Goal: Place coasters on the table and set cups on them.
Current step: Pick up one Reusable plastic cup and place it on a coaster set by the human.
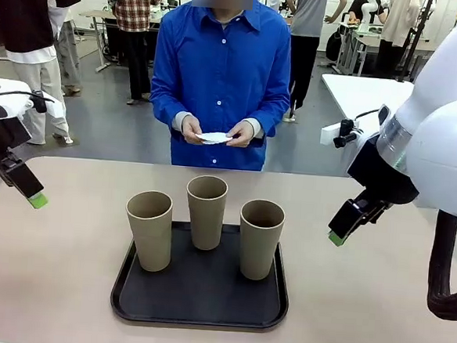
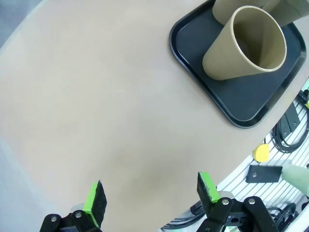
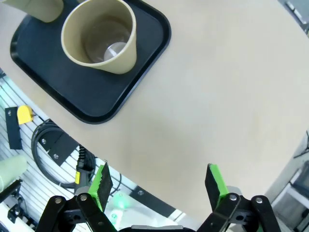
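Three tan cups stand on a black tray (image 1: pixel 200 299): left cup (image 1: pixel 149 230), middle cup (image 1: pixel 206 211), right cup (image 1: pixel 260 238). Across the beige table (image 1: pixel 65 270), a person in a blue shirt holds thin white coasters (image 1: pixel 213 137) in both hands at waist height. My left gripper (image 1: pixel 32 195) hovers open above the table's left side, well clear of the tray. My right gripper (image 1: pixel 340 233) hangs open to the right of the tray. In the left wrist view the left gripper (image 2: pixel 152 198) is over bare table with a cup (image 2: pixel 248 46) far off. In the right wrist view the right gripper (image 3: pixel 159 186) is empty, and a cup (image 3: pixel 101 36) stands on the tray.
The tray (image 2: pixel 231 92) takes up the table's near middle. Bare tabletop lies left, right and behind it. Cables and a yellow object (image 3: pixel 24 114) lie below the table's near edge. Other people stand in the room behind.
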{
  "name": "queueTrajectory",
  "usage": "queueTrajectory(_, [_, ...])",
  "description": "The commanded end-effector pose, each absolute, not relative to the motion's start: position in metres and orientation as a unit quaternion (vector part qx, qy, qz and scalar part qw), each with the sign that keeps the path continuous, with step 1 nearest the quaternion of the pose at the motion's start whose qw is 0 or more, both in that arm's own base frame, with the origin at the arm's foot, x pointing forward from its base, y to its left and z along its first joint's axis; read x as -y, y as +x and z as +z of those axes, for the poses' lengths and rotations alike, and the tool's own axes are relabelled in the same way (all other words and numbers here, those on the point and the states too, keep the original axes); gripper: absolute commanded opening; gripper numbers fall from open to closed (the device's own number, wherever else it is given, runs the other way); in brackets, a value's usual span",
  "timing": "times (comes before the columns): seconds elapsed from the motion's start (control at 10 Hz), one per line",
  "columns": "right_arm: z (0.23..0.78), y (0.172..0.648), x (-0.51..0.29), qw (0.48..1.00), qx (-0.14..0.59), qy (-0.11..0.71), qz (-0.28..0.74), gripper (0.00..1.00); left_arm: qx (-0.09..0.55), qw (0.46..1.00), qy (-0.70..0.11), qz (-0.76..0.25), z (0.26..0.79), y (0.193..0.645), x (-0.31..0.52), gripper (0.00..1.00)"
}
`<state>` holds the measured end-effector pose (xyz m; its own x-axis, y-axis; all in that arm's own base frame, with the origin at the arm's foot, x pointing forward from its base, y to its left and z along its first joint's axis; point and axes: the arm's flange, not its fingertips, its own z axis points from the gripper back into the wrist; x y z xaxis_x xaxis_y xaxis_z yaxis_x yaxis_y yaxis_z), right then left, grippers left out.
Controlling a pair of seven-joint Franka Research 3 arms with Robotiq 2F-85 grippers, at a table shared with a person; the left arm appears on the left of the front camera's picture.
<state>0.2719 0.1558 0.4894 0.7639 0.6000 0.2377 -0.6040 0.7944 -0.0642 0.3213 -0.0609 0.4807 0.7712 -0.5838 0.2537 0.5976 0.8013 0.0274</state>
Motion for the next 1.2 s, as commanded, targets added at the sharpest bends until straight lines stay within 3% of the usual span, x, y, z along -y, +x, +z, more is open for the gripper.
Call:
queueTrajectory(0.0, [0.490, 0.271, -0.157, 0.936, 0.124, 0.008, 0.328, 1.00, 0.123, 0.939, -0.024, -0.319, 0.478, 0.322, 0.067, 1.00])
queueTrajectory(0.5, [0.490, 0.271, -0.157, 0.936, 0.124, 0.008, 0.328, 1.00, 0.123, 0.939, -0.021, -0.320, 0.479, 0.321, 0.066, 1.00])
queueTrajectory(0.6, [0.490, 0.272, -0.156, 0.938, 0.124, 0.007, 0.322, 1.00, 0.094, 0.935, -0.139, -0.312, 0.481, 0.328, 0.062, 1.00])
queueTrajectory(0.7, [0.486, 0.272, -0.125, 0.952, 0.120, 0.126, 0.251, 1.00, 0.070, 0.917, -0.262, -0.292, 0.481, 0.336, 0.049, 1.00])
queueTrajectory(0.9, [0.472, 0.271, -0.054, 0.940, 0.116, 0.283, 0.152, 1.00, -0.013, 0.823, -0.493, -0.282, 0.477, 0.359, 0.018, 1.00])
queueTrajectory(1.1, [0.462, 0.266, 0.000, 0.903, 0.115, 0.405, 0.089, 1.00, -0.035, 0.761, -0.595, -0.257, 0.470, 0.373, -0.014, 1.00])
